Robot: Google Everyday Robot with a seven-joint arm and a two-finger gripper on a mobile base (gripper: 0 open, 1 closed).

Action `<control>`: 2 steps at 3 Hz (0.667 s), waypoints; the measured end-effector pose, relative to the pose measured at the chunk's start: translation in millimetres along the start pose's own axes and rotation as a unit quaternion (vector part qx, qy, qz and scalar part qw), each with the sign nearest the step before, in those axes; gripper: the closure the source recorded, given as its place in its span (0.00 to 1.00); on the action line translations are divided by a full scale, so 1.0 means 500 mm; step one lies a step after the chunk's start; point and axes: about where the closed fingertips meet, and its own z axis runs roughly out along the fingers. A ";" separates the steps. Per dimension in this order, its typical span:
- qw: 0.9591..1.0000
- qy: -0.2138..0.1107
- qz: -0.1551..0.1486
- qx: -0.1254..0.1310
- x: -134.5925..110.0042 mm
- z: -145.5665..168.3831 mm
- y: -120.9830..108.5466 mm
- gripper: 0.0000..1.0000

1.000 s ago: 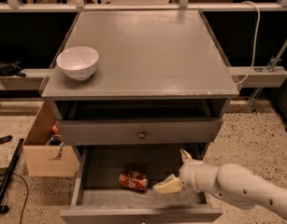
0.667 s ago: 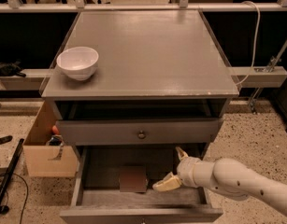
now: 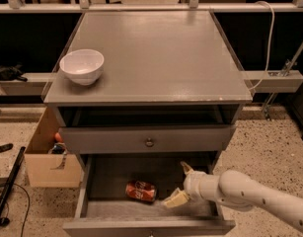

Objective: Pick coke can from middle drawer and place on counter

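Observation:
The coke can (image 3: 140,191) lies on its side on the floor of the pulled-out middle drawer (image 3: 114,179), left of centre. My gripper (image 3: 180,184) is inside the drawer just to the right of the can and does not touch it. It is open, with one finger (image 3: 176,199) low near the can and the other finger (image 3: 186,168) higher up. The white arm comes in from the lower right. The counter (image 3: 161,53) is the grey cabinet top above.
A white bowl (image 3: 82,66) stands on the counter's left front corner. A closed drawer front with a round knob (image 3: 149,142) sits right above the open drawer. An open cardboard box (image 3: 47,157) stands on the floor left of the cabinet. A white cable (image 3: 269,38) hangs at right.
The arm shifted down a little, and the gripper is still right of the can. The can has not moved.

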 end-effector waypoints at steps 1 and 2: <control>1.000 -0.002 -0.016 -0.005 -0.021 0.028 0.002 0.00; 1.000 -0.004 -0.025 -0.014 -0.033 0.074 0.010 0.00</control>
